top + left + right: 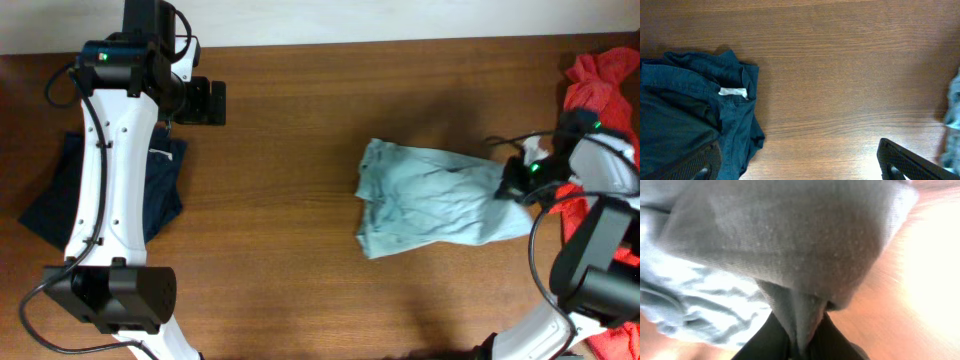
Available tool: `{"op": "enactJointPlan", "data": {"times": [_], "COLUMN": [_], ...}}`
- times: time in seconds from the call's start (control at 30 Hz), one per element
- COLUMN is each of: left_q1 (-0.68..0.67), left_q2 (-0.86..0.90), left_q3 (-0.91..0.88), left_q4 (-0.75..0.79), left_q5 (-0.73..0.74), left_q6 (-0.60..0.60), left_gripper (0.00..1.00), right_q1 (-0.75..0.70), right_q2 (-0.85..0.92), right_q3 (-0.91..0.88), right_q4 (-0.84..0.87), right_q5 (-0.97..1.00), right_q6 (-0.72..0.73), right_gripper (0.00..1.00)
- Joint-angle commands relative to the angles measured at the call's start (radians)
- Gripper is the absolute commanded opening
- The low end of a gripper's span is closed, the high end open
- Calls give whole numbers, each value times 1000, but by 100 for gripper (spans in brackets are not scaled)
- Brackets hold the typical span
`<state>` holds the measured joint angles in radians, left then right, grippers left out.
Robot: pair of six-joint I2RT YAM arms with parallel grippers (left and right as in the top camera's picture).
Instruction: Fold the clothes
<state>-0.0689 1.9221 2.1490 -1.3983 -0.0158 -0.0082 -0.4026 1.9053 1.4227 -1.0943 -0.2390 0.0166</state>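
Right fingers (832, 342): shut tight on a pinch of the pale teal T-shirt (430, 200); I see cloth running down into the nip between them.
Left fingers (907, 162): spread wide with nothing between them, hanging over bare bench (300, 150).
Where the T-shirt is: crumpled on the bench, fanning out from the right fingers toward the bench's middle, and well apart from the left fingers.
Other cloth: a navy garment (690, 110) lies just beside and partly under the left fingers. A red-orange one (600, 70) is heaped behind the right fingers. Neither is my job.
How it will handle: I judge it to be thin, light and limp. It should drape and bunch rather than hold a line, drag on the wood, and slip from a shallow pinch.
Where I would take hold: at a hem, shoulder or sleeve seam, one corner per arm, so that it can be spread flat first.
Overhead view gives: the whole outline of the shirt, which I cannot read as neck or hem, and both arms' positions.
Right wrist view gives: the grip itself, which the arm hides from overhead, though the shirt fills the frame.
Left wrist view gives: the navy garment's white label (733, 91) and only a sliver of teal at the far edge.
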Motion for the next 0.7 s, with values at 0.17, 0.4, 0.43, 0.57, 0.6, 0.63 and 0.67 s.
{"op": "enactJointPlan", "data": {"times": [0.17, 0.4, 0.43, 0.57, 0.6, 0.63, 0.67], "left_q1": [4, 5, 5, 5, 5, 5, 5], "left_q2": [-16, -16, -16, -16, -16, -16, -16], "left_q3": [15, 15, 15, 15, 15, 15, 15], "left_q4": [1, 1, 2, 2, 2, 1, 2], "left_q5": [-7, -6, -7, -6, -7, -7, -7], "left_q6": [-3, -3, -3, -3, -3, -3, -3], "left_gripper": [99, 99, 99, 99, 99, 99, 99], "right_q1": [172, 396, 427, 531, 551, 568, 584], "right_q2": [-61, -50, -45, -6, 6, 21, 37], "right_q3": [203, 204, 203, 203, 203, 203, 203], "right_q4": [-150, -146, -137, -97, -88, -82, -76], "right_q5": [217, 262, 281, 330, 330, 331, 330], "right_q6": [73, 132, 159, 211, 211, 221, 233], "right_gripper": [4, 4, 4, 5, 6, 7, 12]}}
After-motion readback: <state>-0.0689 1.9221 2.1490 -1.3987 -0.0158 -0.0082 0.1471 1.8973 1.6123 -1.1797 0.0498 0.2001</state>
